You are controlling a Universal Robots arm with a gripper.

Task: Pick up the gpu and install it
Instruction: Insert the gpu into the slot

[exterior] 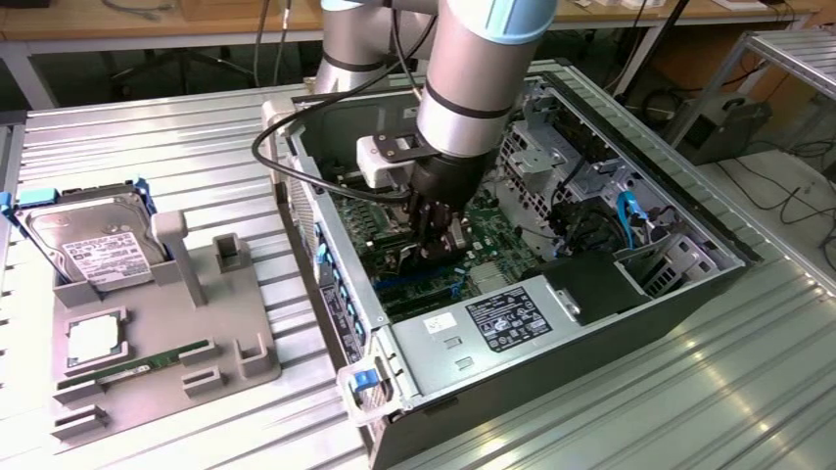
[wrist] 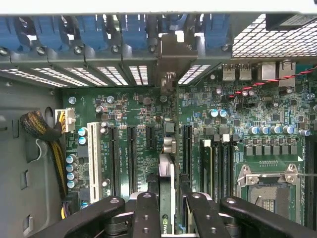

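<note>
The gripper (wrist: pixel 171 214) reaches down inside the open computer case (exterior: pixel 588 392). It pinches the gpu (wrist: pixel 167 176) by its two flat faces, so the card hangs edge-down directly beneath the fingers (wrist: pixel 146 213), over the motherboard (wrist: pixel 133 106). I cannot tell whether its lower edge has entered a slot. Ahead of the gripper, the card's bracket end points toward the case's rear frame (wrist: pixel 171 49).

Likely trouble: if the card sits skewed in the grip, its edge could land on a slot's rim or on the black slots (wrist: pixel 124 158) just beside it. Pressing could then bend it or make it slide between the fingers. The bracket could also snag on the rear frame.
</note>
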